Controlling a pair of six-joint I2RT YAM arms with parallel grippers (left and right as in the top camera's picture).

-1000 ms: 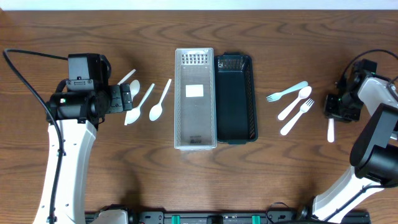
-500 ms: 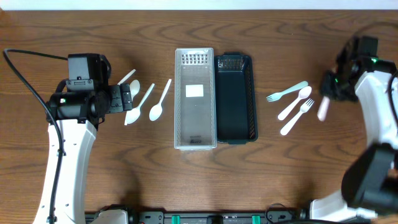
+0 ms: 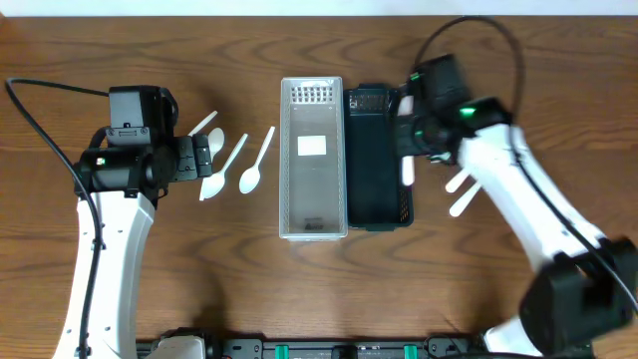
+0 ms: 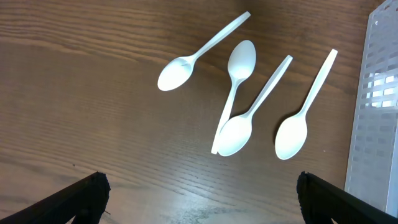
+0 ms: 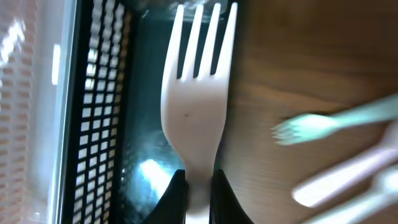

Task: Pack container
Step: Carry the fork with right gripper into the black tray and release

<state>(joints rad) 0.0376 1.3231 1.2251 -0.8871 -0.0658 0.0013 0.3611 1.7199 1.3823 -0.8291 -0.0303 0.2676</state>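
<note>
Right gripper [image 5: 193,186] clamped on the handle of a white fork [image 5: 196,106], jaws pinching it from both sides. Fork hangs over the right rim of the black container [image 3: 374,170]. Its tines are above the container's opening, by its right edge, and it is not yet inside (wrist view is the clear one here).

Black container lies lengthwise at mid worktop [image 3: 219,289], touching the right side of a clear container [image 3: 313,199].

A teal fork, a white spoon and another white fork lie on the worktop just right of the black container, partly hidden under the right arm and blurred in the wrist view.

Left gripper [image 4: 202,199] hovers at the left, fingers wide apart, holding nothing. Four white spoons [image 4: 234,135] lie loose on the wood below it, left of the clear container. Two of them overlap.
</note>
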